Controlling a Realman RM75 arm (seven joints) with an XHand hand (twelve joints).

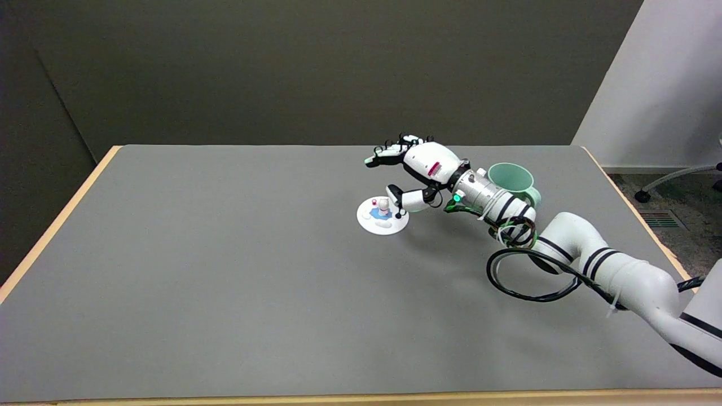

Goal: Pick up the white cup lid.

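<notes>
Grey table [197, 270] with a wooden edge, bare across its left half. Moving right to the middle: one white cup lid [382, 217], lying flat on the tabletop, a small figure in blue, white and a touch of red standing on its top face. Just one lid, and one cup further on.

Over the lid's right edge comes the right hand [414, 169], spread and holding nothing. The thumb [407, 199] hangs low, its tip right beside the lid's little figure; whether it touches I cannot tell. The long fingers [389, 153] stretch out to the left, above and beyond the lid's far side, clear of it. So the lid sits under the gap between thumb and fingers.

Further right, one mint-green cup [512, 179], upright behind the wrist, partly hidden by the white arm [592, 256] with its one black cable loop.
</notes>
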